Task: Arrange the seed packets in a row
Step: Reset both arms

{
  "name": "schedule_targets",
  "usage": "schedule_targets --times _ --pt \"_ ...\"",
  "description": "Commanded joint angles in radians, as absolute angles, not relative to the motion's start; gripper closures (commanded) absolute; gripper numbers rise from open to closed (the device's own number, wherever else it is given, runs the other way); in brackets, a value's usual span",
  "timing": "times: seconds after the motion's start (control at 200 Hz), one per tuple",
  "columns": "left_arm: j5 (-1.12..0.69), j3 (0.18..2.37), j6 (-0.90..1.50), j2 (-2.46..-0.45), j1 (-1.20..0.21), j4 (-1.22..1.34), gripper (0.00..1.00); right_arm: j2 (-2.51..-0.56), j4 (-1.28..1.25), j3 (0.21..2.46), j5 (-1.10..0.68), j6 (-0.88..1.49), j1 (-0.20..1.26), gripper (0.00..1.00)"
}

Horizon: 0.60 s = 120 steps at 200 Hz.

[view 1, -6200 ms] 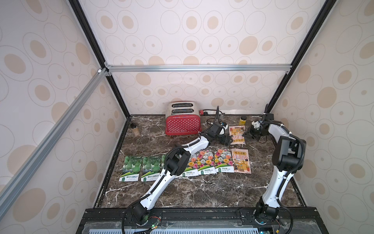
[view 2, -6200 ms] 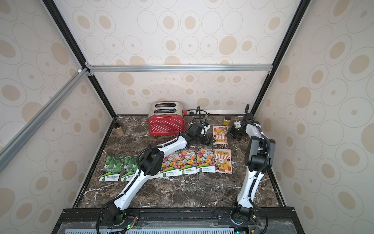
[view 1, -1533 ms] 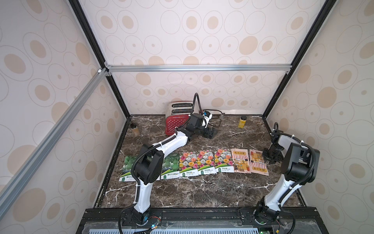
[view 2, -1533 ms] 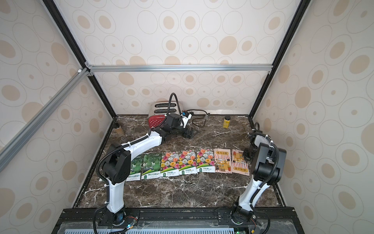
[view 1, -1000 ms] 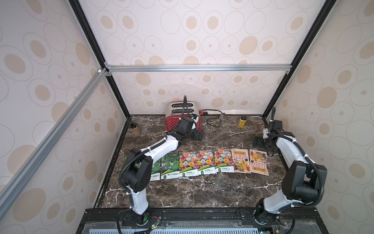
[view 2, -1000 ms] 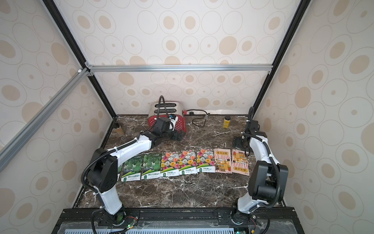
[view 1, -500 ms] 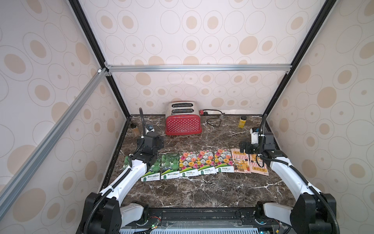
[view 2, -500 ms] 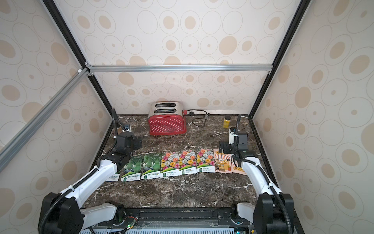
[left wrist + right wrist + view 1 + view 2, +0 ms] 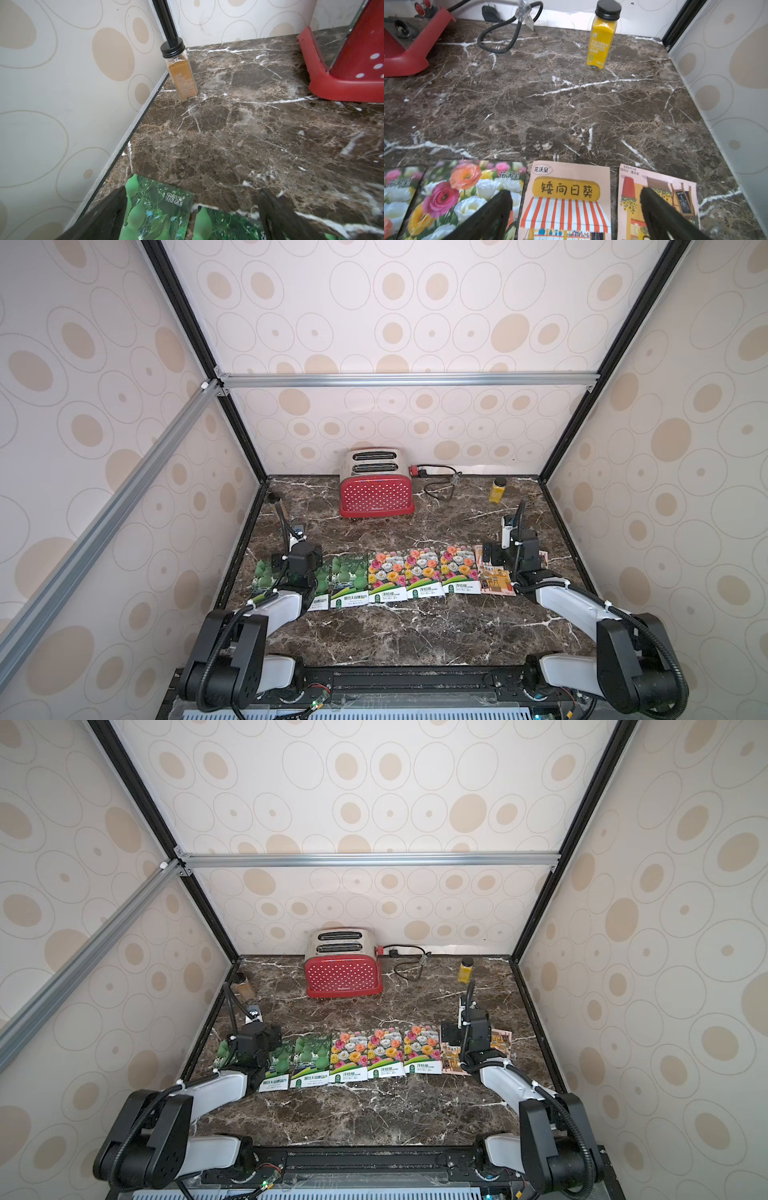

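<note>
Fingers of the left gripper are spread wide and hold nothing. It hangs over the green gourd packets at the left end of the row. Its arm hides part of them in both top views, where just one green packet shows whole.

The right gripper is wide open too, with nothing in it. It hangs over the peach shop packets at the right end of the row. One of them lies straight. The last peach packet is turned a little and its words are upside down. A thin strip of table shows between the two.

All the seed packets lie flat in one row across the middle of the dark marble table. Green ones come first, then three flower packets side by side, then the peach ones.

Well behind the row stands a red toaster with white dots, with a black cord beside it. A yellow jar stands near the back right corner. A brown jar stands in the back left corner.
</note>
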State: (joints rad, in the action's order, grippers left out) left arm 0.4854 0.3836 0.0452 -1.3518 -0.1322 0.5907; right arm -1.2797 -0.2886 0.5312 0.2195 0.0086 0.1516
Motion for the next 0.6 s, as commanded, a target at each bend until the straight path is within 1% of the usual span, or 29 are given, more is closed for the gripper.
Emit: schedule_targets --times 0.0,0.05,0.11,0.175,0.23,0.295,0.396,0.596 --pt "0.472 0.395 -0.007 -1.395 -0.125 0.782 0.01 -1.302 -0.421 0.505 0.266 -0.028 0.158 0.00" --pt "0.471 0.393 -0.018 -1.402 -0.125 0.784 0.01 -1.315 -0.471 0.484 0.280 -0.038 0.155 0.00" --pt "0.466 0.377 -0.033 -1.452 -0.124 0.870 0.01 -1.331 -0.550 0.454 0.284 -0.041 0.155 0.00" --pt "0.473 0.401 -0.040 -1.506 -0.124 0.900 0.01 -1.351 -0.634 0.419 0.285 -0.039 0.156 0.00" --pt "0.454 0.419 -0.021 -1.483 -0.112 0.820 0.01 -1.364 -0.690 0.395 0.296 -0.037 0.153 0.00" --pt "0.448 0.408 -0.020 -1.493 -0.106 0.859 0.01 -1.379 -0.759 0.370 0.315 -0.038 0.152 0.00" --pt "0.443 0.416 -0.017 -1.491 -0.104 0.840 0.01 -1.392 -0.829 0.345 0.308 -0.032 0.145 0.00" --pt "0.448 0.402 -0.017 -1.486 -0.104 0.856 0.01 -1.555 -1.091 0.290 0.260 -0.065 0.143 0.00"
